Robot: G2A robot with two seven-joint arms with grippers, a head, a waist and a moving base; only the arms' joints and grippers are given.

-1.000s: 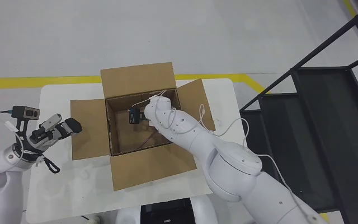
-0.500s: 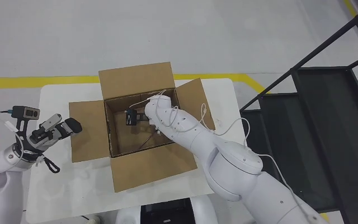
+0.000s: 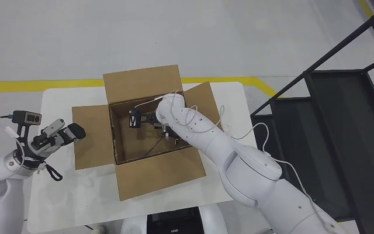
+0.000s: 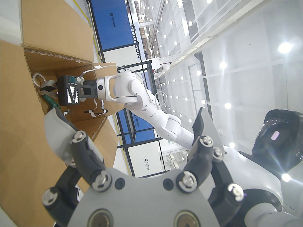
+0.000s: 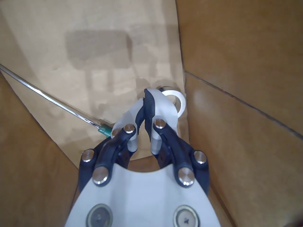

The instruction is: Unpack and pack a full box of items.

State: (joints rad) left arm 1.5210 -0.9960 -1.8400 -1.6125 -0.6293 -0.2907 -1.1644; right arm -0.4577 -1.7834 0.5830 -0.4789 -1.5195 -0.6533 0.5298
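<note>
1. Where the open cardboard box (image 3: 143,82) sits on the white bench (image 3: 64,187), a tape roll (image 5: 181,100) rests in an inner corner, near a green-handled tool (image 5: 104,130).
2. Right jaws, inside the box just beside the roll, are closed tip to tip.
3. Left jaws hang spread wide and empty beside the box's outer flap.

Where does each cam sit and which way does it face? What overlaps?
Top view: above the arms, looking down at table and open box; both arms show.
Left wrist view: beside the box, facing past its open left gripper toward the right gripper inside the box.
Right wrist view: inside the box, facing along its shut fingers toward a white ring and thin rod.
Shared: top and left wrist views both show the box and right arm.
</note>
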